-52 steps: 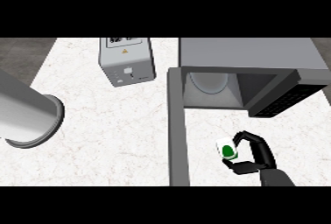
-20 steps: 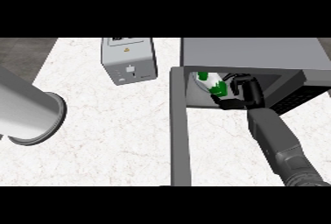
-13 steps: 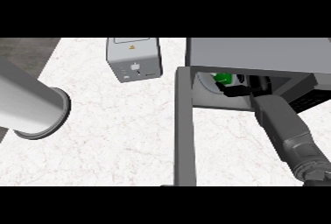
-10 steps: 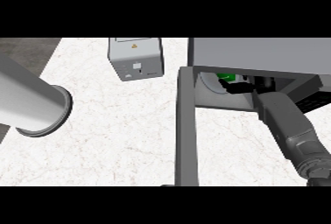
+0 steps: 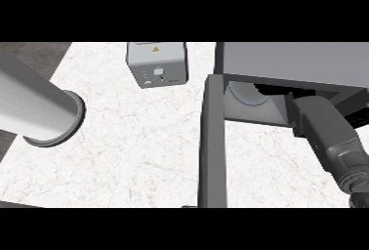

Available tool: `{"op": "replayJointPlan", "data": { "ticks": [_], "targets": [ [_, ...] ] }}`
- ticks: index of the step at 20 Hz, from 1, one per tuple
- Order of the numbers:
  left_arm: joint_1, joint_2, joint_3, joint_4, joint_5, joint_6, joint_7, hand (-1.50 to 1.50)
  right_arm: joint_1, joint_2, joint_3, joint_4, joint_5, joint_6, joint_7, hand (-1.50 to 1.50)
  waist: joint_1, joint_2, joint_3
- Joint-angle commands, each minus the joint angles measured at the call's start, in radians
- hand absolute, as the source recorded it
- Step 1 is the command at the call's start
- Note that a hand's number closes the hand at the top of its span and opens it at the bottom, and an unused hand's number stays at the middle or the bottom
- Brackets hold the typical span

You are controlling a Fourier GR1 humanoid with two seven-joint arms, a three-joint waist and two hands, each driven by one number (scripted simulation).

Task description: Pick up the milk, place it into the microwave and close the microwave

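One wide white marbled counter [image 5: 144, 146] fills most of the frame, running from the left side across to the right. Upper right, the grey microwave [image 5: 296, 61] sits on it, its top a flat slab, its cavity [image 5: 249, 100] open toward the lower part of the frame. The microwave door [image 5: 213, 146] stands swung out, a long dark bar running straight down the centre to the lower edge. At the left, a big grey cylinder [image 5: 32, 105] cuts in diagonally from the upper left, ending in a round rim; it stands on the counter. On the right, the right forearm [image 5: 328, 134] rises from the lower right corner and plunges into the microwave's opening; the hand itself is hidden inside, so I cannot tell how its fingers stand. Upper centre, a small grey box [image 5: 156, 63] with a yellow label stands just left of the microwave. The milk is nowhere visible, neither on the counter nor in the lit part of the cavity.
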Motion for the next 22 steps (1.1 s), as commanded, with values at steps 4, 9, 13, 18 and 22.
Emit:
{"op": "replayJointPlan", "data": {
  "ticks": [4, 9, 13, 18, 22],
  "targets": [
    [-0.027, 0.019, -0.003, 0.028, -0.004, -0.01, 0.0, -1.5, -0.037, -0.066, -0.006, 0.008, 0.003, -0.042, 0.034, 1.5, 0.03, 0.027, 0.005],
    [-0.059, 0.035, -0.005, 0.043, -0.019, -0.014, -0.004, -1.5, -0.049, -0.074, -0.009, 0.016, -0.004, -0.066, 0.042, 1.5, 0.046, 0.037, 0.005],
    [-0.079, 0.039, -0.011, 0.064, -0.02, -0.008, -0.005, -1.5, -0.059, -0.088, -0.006, 0.018, -0.005, -0.067, 0.028, 1.5, 0.046, 0.039, 0.005],
    [-0.078, 0.052, -0.016, 0.069, -0.034, -0.026, 0.004, -1.5, -0.05, -0.097, -0.01, 0.037, -0.017, -0.068, 0.018, 1.5, 0.06, 0.044, 0.006],
    [-0.096, 0.049, -0.003, 0.071, -0.055, -0.022, -0.009, -1.5, -0.043, -0.108, -0.013, 0.046, -0.028, -0.073, -0.005, 1.5, 0.064, 0.047, 0.007]
  ]
}}
